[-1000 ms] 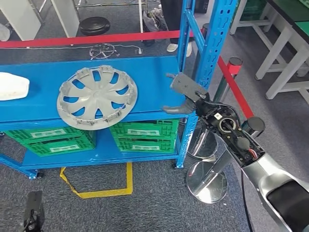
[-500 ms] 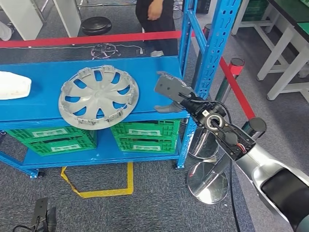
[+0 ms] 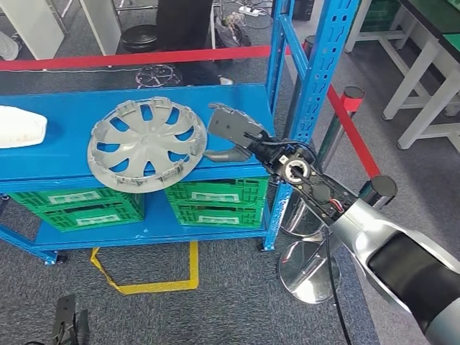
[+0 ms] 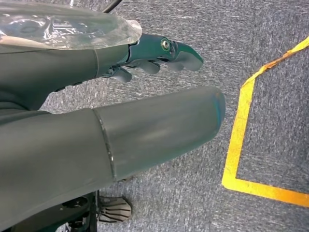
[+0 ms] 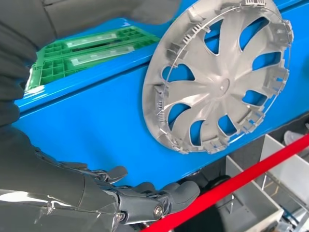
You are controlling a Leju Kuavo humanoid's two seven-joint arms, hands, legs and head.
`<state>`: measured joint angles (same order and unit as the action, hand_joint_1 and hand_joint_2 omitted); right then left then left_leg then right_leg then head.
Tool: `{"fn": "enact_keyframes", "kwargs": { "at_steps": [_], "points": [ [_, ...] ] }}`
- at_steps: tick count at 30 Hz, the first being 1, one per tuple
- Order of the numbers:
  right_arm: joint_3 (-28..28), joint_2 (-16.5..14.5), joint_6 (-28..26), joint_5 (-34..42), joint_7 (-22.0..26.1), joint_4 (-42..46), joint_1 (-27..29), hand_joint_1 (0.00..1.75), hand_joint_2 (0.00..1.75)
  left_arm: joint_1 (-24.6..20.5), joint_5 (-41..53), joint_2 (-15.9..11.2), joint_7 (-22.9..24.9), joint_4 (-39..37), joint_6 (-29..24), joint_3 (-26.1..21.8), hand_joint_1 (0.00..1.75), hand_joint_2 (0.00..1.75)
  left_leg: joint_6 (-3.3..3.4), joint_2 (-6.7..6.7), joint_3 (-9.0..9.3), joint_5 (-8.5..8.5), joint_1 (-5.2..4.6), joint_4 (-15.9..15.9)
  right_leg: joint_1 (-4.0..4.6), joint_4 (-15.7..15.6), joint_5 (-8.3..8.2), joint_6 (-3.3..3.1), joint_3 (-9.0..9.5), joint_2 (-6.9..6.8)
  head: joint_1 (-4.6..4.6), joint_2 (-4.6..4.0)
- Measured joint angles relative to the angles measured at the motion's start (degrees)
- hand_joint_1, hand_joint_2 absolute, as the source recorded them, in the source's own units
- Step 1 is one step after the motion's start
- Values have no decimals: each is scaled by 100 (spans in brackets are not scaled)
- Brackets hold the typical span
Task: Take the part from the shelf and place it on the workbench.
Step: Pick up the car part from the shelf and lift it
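One grey wheel cover, one white part, four green crates under the shelf.

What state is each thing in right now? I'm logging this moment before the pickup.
hubcap: lying flat on the blue shelf, inner side up, its edge overhanging the front, not held.
right hand: open, fingers apart over the shelf beside the hubcap, not touching it.
left hand: empty, hanging over the carpet.
green crates: on the lower shelf.
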<state>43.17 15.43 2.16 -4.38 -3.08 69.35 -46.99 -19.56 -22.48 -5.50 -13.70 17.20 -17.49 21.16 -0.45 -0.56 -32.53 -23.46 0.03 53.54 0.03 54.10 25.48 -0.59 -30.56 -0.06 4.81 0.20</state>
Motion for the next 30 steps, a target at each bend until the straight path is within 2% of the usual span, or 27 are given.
{"fn": "enact_keyframes", "kwargs": {
  "at_steps": [14,21,30],
  "points": [
    [299,-702,-16,552,816,-1123,-426,0,0,-54,70,53,-2,-62,-100,0,0,0,0,1,1,0,1,0,0,1,0,0,-2,2,-1,0],
    [425,-883,-64,495,884,-1432,-544,0,0,-53,-71,56,31,-78,194,0,0,0,0,2,2,0,1,0,0,1,0,0,-2,2,0,0],
    [593,-991,-35,564,900,-1676,-611,0,0,-52,-169,54,64,-113,159,0,0,0,0,2,2,0,1,0,0,1,0,0,-2,2,-1,0]
  ]
}}
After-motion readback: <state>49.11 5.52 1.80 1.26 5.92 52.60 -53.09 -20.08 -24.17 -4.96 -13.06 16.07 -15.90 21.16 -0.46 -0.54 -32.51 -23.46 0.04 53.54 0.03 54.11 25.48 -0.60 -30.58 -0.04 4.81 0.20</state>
